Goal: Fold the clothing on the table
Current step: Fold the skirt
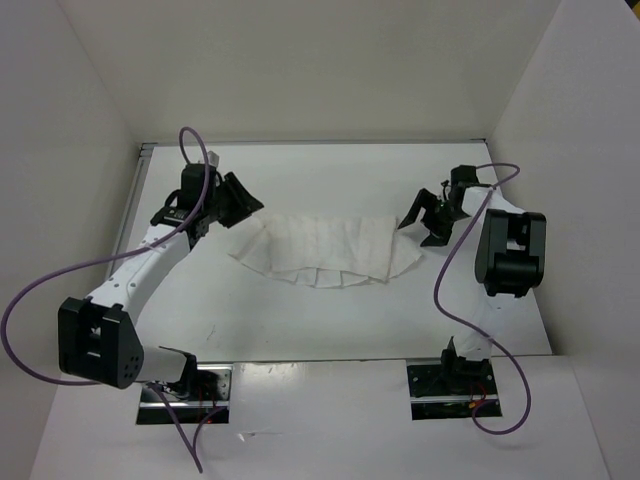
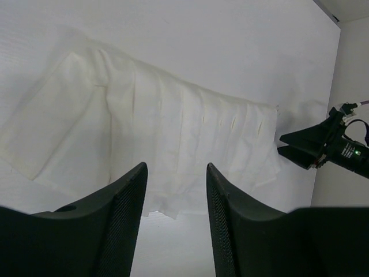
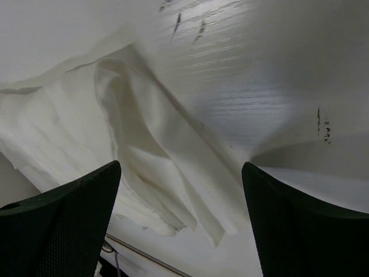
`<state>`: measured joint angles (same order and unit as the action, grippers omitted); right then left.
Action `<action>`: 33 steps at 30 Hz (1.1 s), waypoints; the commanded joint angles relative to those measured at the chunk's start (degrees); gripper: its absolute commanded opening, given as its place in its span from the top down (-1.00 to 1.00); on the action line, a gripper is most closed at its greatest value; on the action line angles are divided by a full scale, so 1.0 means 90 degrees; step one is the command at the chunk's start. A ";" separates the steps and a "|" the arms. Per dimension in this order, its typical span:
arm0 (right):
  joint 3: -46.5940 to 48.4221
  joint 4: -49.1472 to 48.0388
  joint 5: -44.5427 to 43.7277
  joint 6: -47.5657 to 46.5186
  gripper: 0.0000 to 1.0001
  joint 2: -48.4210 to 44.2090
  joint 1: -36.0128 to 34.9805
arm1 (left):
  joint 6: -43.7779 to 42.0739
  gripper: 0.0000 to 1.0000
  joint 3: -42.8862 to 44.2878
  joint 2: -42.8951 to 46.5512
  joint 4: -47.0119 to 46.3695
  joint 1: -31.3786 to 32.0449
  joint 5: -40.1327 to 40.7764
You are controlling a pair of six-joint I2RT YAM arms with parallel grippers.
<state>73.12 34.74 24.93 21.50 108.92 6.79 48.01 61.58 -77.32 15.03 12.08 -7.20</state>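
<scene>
One thin, soft white fabric garment [image 1: 325, 250] lies spread on the flat, glossy white table [image 1: 330, 320], roughly at its middle and well away from the white walls [image 1: 80, 150] that close the surface in. It runs long from left to right. Faint creases cross it from far to near, and along its near edge the layers show one over another in a slightly ragged line.

At the garment's left end hangs the left gripper [image 1: 240, 205], a black two-finger claw on a white arm. Its jaws stand partly apart — a clear gap shows between the fingers [image 2: 124, 219] in the left wrist view, with nothing clamped in it. Only cloth and table surface show beyond. The tips do not touch the fabric.

At the right end is the right gripper [image 1: 428, 222], also black, with its jaws spread wide and nothing held between them. In the right wrist view a raised, rumpled ridge of cloth runs between the two fingers [image 3: 63, 225] — under them, not gripped.

Purple cables [image 1: 40, 290] loop beside both arms, on the left and the right.
</scene>
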 commanded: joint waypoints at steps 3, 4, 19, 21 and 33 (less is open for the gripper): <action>-0.0233 -0.0647 0.0911 -0.0191 -0.80 0.0212 0.0135 | -0.0178 -0.11 -0.0191 0.0378 -0.0019 -0.0033 -0.0312; -0.0234 -0.0647 0.1038 -0.0191 -0.80 0.0299 0.0135 | -0.0178 -0.13 -0.0192 0.0446 -0.0019 -0.0033 -0.0313; -0.0439 -0.0657 0.1615 -0.0124 0.13 0.0798 -0.1496 | -0.0900 0.48 0.0354 -0.1446 -0.0605 0.0444 -0.2089; -0.0498 -0.0657 0.1422 -0.0123 0.71 0.0798 -0.1564 | -0.0988 0.56 0.0549 -0.1701 -0.0664 0.0523 -0.2284; -0.0381 -0.0530 0.1068 -0.0054 1.00 0.0593 -0.1565 | -0.1223 0.66 0.2912 -0.4181 -0.0058 0.1217 -0.2345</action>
<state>69.12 30.04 38.63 21.69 115.46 -7.64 38.89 84.71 -111.35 12.62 22.24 -27.99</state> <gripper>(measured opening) 0.059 0.174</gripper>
